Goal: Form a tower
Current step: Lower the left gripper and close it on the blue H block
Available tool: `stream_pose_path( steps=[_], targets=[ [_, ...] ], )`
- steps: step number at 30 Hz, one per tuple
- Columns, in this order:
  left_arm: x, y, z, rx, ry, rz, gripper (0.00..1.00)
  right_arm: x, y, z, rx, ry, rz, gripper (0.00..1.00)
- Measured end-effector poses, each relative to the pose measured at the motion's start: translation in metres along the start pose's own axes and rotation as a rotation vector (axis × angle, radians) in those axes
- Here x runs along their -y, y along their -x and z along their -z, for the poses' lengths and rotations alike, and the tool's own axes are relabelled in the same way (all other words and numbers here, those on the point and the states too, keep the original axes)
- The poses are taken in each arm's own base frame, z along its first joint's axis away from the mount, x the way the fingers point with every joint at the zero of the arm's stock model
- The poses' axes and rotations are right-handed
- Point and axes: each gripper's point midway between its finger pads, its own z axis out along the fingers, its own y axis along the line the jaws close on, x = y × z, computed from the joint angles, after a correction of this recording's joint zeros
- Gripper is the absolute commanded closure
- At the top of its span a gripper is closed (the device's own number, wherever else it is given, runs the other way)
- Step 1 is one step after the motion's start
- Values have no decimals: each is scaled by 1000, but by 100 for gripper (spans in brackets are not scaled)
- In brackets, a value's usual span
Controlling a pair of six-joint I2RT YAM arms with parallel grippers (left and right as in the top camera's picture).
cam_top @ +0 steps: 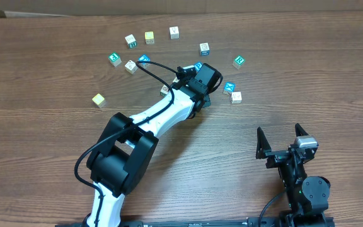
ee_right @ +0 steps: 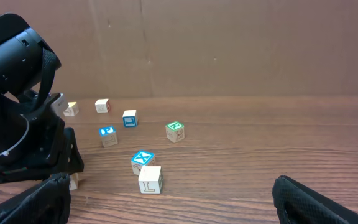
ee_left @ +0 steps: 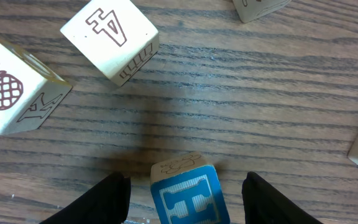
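Note:
No tower is in view; the small wooden alphabet cubes all lie singly on the table. My left gripper [cam_top: 195, 69] reaches into the middle of the scatter. In the left wrist view its fingers straddle a cube with a blue H face [ee_left: 189, 198]. The left gripper [ee_left: 185, 186] is open, with a gap showing on each side of the cube. My right gripper [cam_top: 280, 131] stands open and empty near the front right, away from the cubes. The right wrist view shows its dark fingertips [ee_right: 291, 190] wide apart.
Loose cubes arc along the back, among them a yellow-topped one [cam_top: 149, 37] and a green one [cam_top: 239, 61]. A blue X cube [cam_top: 230, 87] and a white L cube [cam_top: 236, 97] lie right of the left gripper. A yellowish cube [cam_top: 98, 99] sits apart at the left.

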Motion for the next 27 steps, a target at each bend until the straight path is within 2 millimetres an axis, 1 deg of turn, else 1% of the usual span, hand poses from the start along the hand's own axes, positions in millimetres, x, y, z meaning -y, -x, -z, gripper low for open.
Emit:
stream_pose_path(
  steps=[2,8,12,14,17,21,24,27],
  targets=[
    [-1,-1,0,-3,4,1,54,0,0,0,0,0,1,0],
    [-5,-4,0,-17,19,-4,55,0,0,0,0,0,1,0],
    [-7,-6,0,-26,29,-11,60,0,0,0,0,0,0,0],
    [-7,-7,0,-27,29,-29,59,0,0,0,0,0,0,0],
    [-6,-6,0,-23,25,-57,52,0,0,0,0,0,0,0],
    [-3,-2,0,-9,10,-90,46,0,0,0,0,0,0,0],
    [-2,-1,0,-6,7,-111,48,0,0,0,0,0,0,0],
    [-1,-1,0,-3,4,-114,55,0,0,0,0,0,0,0]
  ],
)
